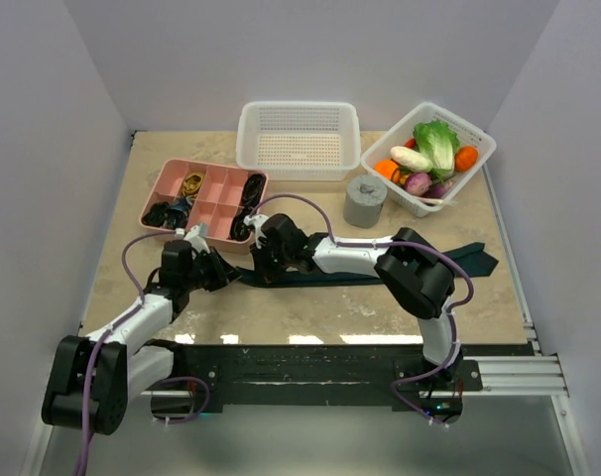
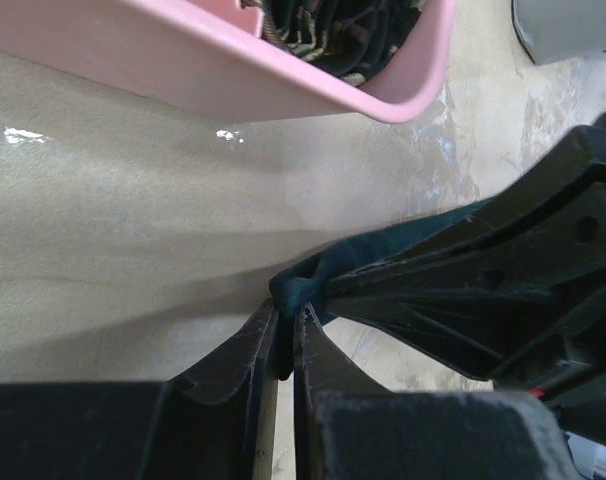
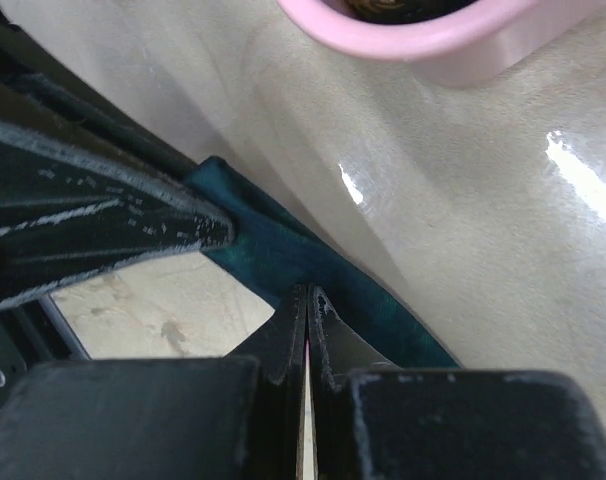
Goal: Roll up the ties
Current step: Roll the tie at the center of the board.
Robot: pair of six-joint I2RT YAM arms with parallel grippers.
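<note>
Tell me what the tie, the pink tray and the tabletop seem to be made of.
The tie looks like soft woven fabric, dark teal, faint sheen: it folds and bunches. The pink tray is probably moulded plastic: smooth, rounded rim. The tabletop is hard, glossy, stone-patterned, perhaps laminate: light glints off it.

Overhead, tie [image 1: 420, 268] narrow end hidden under left hand [image 2: 286, 330] and right hand [image 3: 306, 305]; pink tray [image 2: 233, 80] cut off by top edge in both wrist views, contents blurred.
</note>
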